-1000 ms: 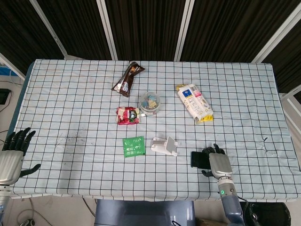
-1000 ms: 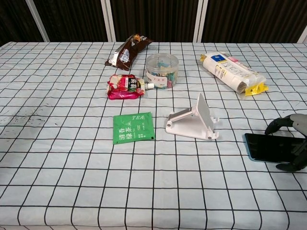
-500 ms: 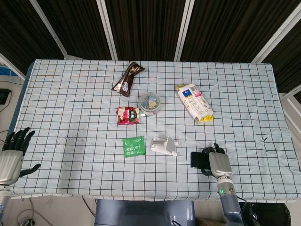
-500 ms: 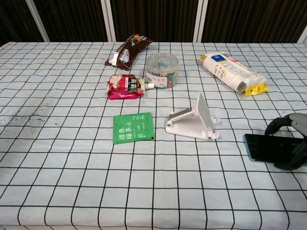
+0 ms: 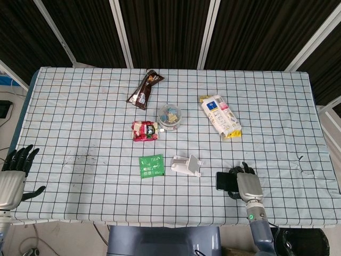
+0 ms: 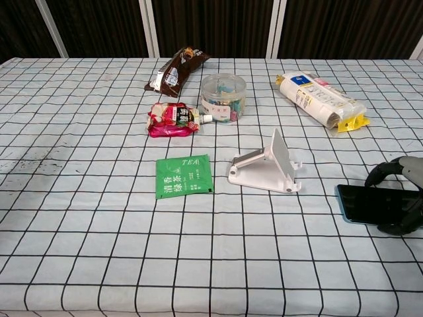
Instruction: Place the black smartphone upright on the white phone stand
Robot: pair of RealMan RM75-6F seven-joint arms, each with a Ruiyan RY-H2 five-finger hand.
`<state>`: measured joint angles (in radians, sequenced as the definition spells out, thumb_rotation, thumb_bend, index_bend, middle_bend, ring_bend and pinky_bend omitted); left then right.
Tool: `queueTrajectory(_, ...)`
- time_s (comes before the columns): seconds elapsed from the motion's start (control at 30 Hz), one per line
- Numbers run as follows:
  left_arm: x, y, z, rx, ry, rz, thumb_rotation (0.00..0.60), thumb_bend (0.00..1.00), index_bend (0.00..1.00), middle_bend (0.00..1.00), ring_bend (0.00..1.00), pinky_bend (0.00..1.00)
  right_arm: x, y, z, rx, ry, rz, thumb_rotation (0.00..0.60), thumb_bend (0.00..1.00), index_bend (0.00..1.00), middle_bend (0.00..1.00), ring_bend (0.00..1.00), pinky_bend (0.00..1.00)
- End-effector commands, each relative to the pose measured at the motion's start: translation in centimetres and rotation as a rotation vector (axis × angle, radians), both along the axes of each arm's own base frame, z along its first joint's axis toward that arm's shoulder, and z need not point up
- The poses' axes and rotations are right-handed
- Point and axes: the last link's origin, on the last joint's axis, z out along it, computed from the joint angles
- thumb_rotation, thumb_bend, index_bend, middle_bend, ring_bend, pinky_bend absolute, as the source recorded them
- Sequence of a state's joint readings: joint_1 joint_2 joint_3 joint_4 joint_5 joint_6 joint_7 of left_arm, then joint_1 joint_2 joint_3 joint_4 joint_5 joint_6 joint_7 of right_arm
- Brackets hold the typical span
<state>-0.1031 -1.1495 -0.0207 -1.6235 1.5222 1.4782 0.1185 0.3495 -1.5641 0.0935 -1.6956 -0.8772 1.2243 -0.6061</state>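
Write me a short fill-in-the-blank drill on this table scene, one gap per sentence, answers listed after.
1. The black smartphone lies ____ on the checked tablecloth.
2. The right hand has its fingers around the ____.
3. The white phone stand holds ____.
4. The packet left of the stand is coloured ____.

Missing words: flat; smartphone; nothing; green

A checked cloth covers the surface [image 6: 79, 264]. On it lie a green tea sachet [image 6: 183, 176], a red snack packet [image 6: 171, 119] beside a clear round tub [image 6: 223, 97], a brown wrapper [image 6: 176, 70] behind them, and a white-and-yellow package [image 6: 320, 99] further right.
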Motion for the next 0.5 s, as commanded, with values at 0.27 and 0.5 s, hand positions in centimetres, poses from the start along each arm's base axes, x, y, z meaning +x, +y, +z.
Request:
queueTrajectory(0.27,-0.03,-0.08,0.08,0.005,-0.001,0.002,0.6,0.0,0.0,0.0,0.0,0.0,0.52,0.07,0.37,-0.008,-0.018,0.02,0.6,0.37,0.69,0.59,0.37,0.21)
queueTrajectory(0.5,-0.07,-0.19,0.18,0.01,-0.003,0.003,0.6,0.0,0.0,0.0,0.0,0.0,0.94,0.17,0.94,-0.036,-0.047,0.045,0.6,0.4,0.75,0.65,0.46,0.38)
